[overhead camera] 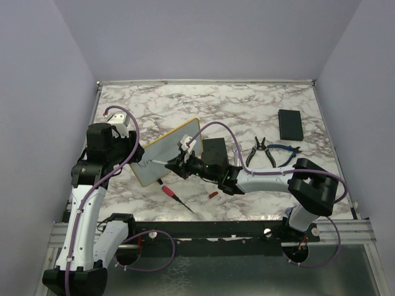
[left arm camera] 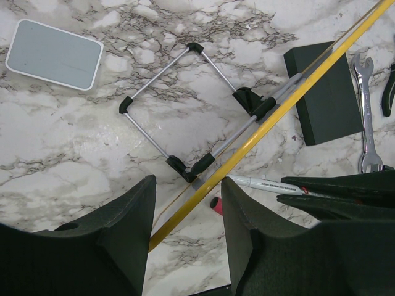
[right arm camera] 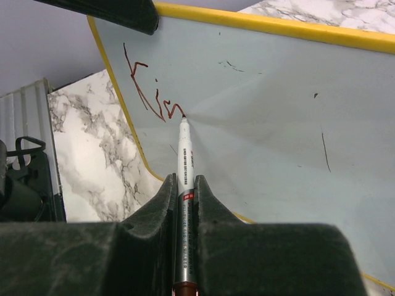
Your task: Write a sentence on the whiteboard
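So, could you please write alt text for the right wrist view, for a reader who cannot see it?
The right hand holds a marker with its tip on the whiteboard, at the end of a few red strokes. The board has a yellow frame, and marble table shows at the left.

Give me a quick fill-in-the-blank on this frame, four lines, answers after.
1. The right gripper is shut on a ___ whose tip touches the whiteboard.
2. The left gripper is part open at the whiteboard's ___ frame.
3. Seen from above, the black slab lies on the far ___ side of the table.
4. The screwdriver near the whiteboard has a ___ handle.
Answers: marker; yellow; right; red.
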`<state>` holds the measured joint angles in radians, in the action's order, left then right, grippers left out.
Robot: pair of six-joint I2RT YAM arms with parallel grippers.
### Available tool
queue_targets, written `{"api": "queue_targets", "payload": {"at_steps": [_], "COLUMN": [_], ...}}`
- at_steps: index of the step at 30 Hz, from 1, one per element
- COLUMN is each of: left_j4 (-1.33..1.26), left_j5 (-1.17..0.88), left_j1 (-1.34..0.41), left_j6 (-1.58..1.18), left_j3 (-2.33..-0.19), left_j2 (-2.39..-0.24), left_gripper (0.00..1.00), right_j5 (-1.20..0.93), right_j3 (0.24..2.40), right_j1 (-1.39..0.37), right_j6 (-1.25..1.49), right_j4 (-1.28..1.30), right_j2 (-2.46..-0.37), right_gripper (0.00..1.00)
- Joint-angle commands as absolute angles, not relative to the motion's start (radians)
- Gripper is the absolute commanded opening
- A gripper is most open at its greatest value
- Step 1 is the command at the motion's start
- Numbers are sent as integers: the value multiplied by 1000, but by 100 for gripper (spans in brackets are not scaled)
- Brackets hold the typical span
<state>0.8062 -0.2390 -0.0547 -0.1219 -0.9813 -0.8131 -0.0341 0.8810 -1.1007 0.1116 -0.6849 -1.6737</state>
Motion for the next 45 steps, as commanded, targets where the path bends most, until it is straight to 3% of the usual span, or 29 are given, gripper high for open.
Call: {"api": "queue_targets", "payload": {"at_steps": [1, 15, 26, 45], "left_j4": [830, 830, 830, 829], "left_j5": [-251, -252, -251, -254], "left_j1": [-61, -61, -61, -61], "left_j6": [-123, -122, -122, -123], "left_j3": [-985, -985, -985, -985], "left_j2": [-801, -796, -799, -802], "left_gripper": [47, 47, 47, 47], "right_j5": [31, 23, 28, 28], "right_j3": [873, 882, 817, 875], "right_j1": [-1097, -1097, -1097, -1097], "right_j6": [114, 122, 114, 72], "right_j4": [-675, -664, -693, -701], "right_j2": [-1698, -1714, -1593, -1643], "right_gripper": [1, 1, 0, 1]}}
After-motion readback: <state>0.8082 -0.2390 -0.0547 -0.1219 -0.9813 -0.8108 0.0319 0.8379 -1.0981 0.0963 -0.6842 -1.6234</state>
